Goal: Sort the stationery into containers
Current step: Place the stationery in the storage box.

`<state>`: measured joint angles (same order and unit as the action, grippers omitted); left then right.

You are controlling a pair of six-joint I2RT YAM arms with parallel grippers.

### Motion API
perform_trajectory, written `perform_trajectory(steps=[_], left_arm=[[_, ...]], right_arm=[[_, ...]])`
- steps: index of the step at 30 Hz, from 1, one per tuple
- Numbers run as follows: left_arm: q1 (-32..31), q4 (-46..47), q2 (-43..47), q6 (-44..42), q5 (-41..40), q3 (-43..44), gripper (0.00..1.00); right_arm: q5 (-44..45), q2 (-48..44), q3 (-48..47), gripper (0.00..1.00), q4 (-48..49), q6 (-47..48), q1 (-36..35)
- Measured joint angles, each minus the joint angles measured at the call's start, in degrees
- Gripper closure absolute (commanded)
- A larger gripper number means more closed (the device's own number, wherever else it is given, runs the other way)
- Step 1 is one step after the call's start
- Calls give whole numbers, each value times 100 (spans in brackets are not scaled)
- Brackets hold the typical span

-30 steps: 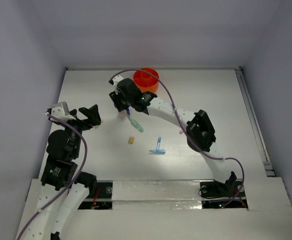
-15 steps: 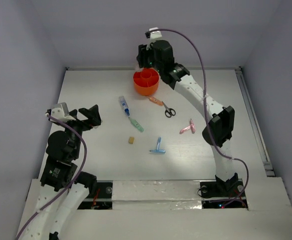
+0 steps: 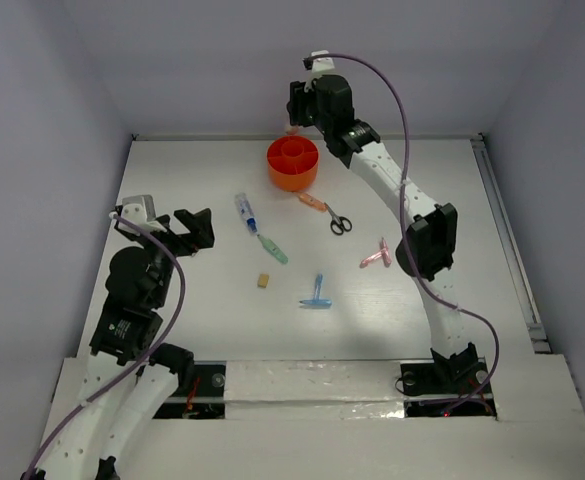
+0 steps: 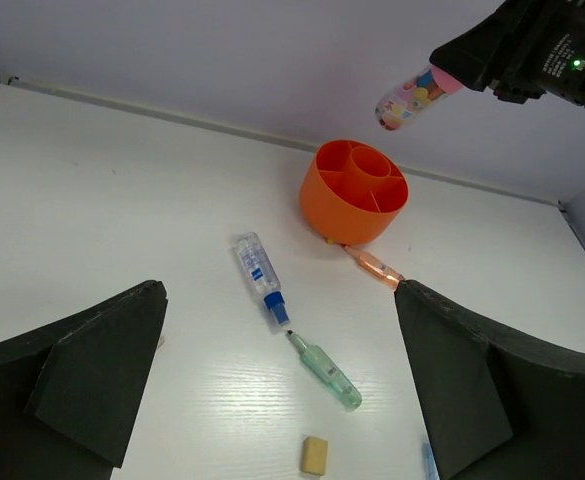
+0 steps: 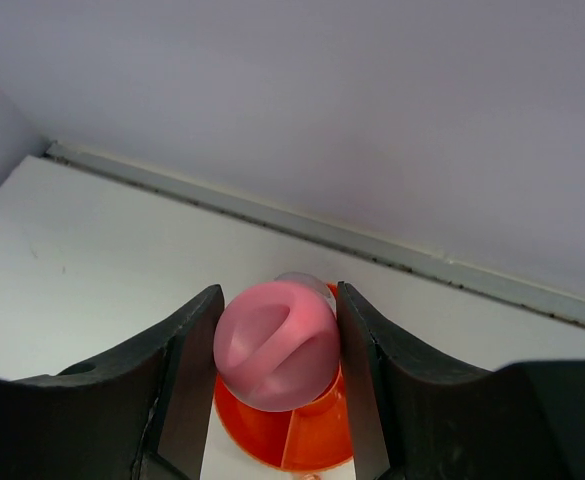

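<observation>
From above: the right gripper (image 3: 294, 118) is up by the far wall, hanging just past the back rim of the orange tub (image 3: 292, 181). It's clamped on the pink-capped glue bottle (image 3: 290, 130), though from here only a bit of pink pokes out under the fingers. The left gripper (image 3: 194, 230) sits over the left side of the table with its jaws spread wide and nothing in them. The rest of the stationery is lying flat. The blue pen (image 3: 246, 212) is near-left of the tub, long axis running far-left to near-right. The green piece (image 3: 273, 249) is right off its near end, on pretty much the same line. The tan eraser cube (image 3: 263, 281) is nearer, with the light-blue T-shaped piece (image 3: 316, 295) to its right. The black-handled scissors (image 3: 340, 223) and pink piece (image 3: 375, 256) are on the right half.

Left wrist cam: the bottle's in the air, above and behind the tub, and tilted. The cap end is up-right inside the fingers and the bottom end points down-left toward the tub. The pen's blue tip points toward the camera.

Right wrist cam: you're looking straight down the bottle's long axis, round pink cap facing the lens, a finger snug on each side. The tub's orange rim and a divider show right behind it
</observation>
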<state>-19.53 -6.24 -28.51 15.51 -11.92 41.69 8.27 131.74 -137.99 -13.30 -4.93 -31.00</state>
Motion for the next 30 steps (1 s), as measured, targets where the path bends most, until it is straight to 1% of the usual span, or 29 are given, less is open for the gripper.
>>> perform_trajectory(steps=[10, 20, 25, 28, 29, 30], left_arm=[[0, 26, -83, -22, 144, 0, 1], [0, 42, -94, -22, 144, 0, 1], [4, 42, -94, -22, 142, 0, 1], [4, 42, -94, -22, 142, 0, 1], [4, 42, -94, -22, 142, 0, 1], [4, 42, -94, -22, 142, 0, 1]], right_arm=[[-192, 4, 555, 92, 92, -11, 28], [-214, 81, 686, 91, 101, -13, 28], [-225, 81, 955, 89, 144, -26, 28], [-236, 85, 1088, 75, 140, -48, 28], [-247, 85, 1110, 60, 140, -50, 28], [-254, 85, 1110, 50, 144, -52, 28]])
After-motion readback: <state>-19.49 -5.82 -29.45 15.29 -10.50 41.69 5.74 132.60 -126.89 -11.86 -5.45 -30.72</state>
